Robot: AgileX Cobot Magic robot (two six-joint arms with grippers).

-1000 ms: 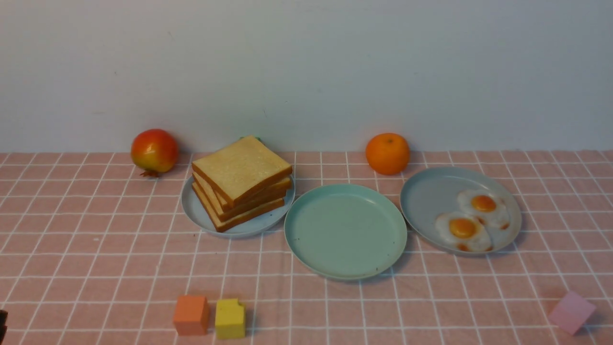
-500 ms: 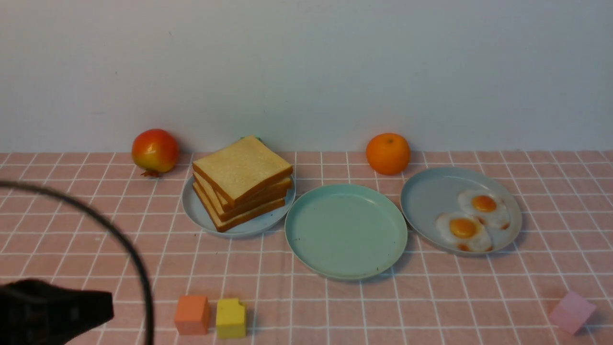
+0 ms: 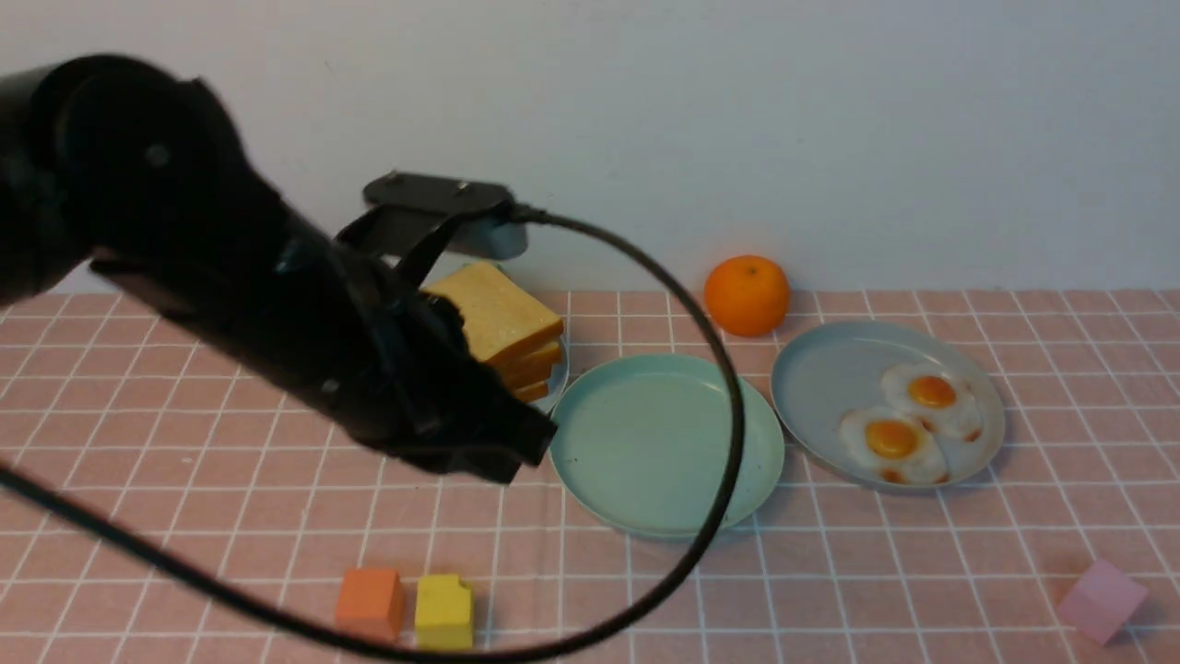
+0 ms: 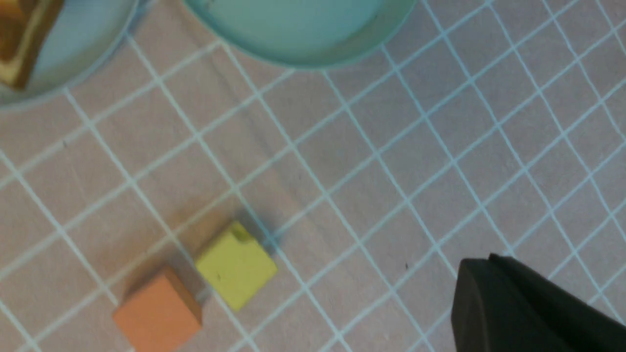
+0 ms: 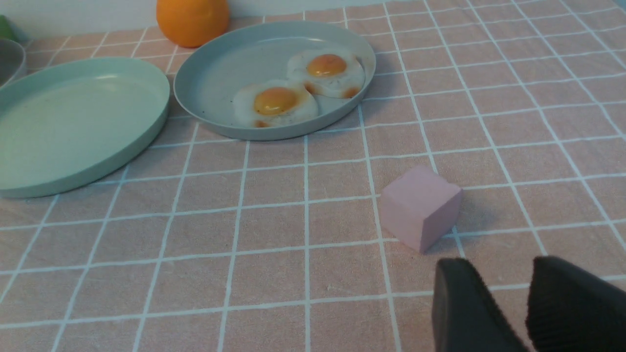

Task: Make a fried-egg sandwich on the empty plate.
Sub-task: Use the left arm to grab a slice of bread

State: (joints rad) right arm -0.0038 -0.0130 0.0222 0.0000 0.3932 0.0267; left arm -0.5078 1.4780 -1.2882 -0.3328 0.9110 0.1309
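Your left arm (image 3: 230,304) fills the left of the front view, a large black shape reaching forward and inward over the pink checked tablecloth (image 3: 922,553). Its black cable (image 3: 728,415) loops wide in front of the scene. The left gripper (image 3: 512,443) hangs above the cloth just beside the near left edge of the mint-green plate (image 3: 664,443). Its jaws are pressed together with nothing between them.

Near the front edge, an orange cube (image 3: 369,604) and a yellow cube (image 3: 443,611) sit side by side, almost touching.

Behind the arm, the toast stack (image 3: 502,323) is partly hidden. It rests on the left grey-blue plate (image 4: 83,39), whose rim is right beside the mint-green plate. The mint-green plate lies at the centre of the table and is bare.

An orange (image 3: 747,295) sits behind, between the mint-green plate and the right grey-blue plate (image 3: 830,378). That plate holds two fried eggs on its right half, the near egg (image 3: 892,441) and the far egg (image 3: 931,395), overlapping slightly.

A pink cube (image 3: 1100,601) sits at the front right corner. The right gripper (image 5: 506,266) is out of the front view. Its wrist camera shows it low, near the pink cube, jaws slightly parted and holding nothing.
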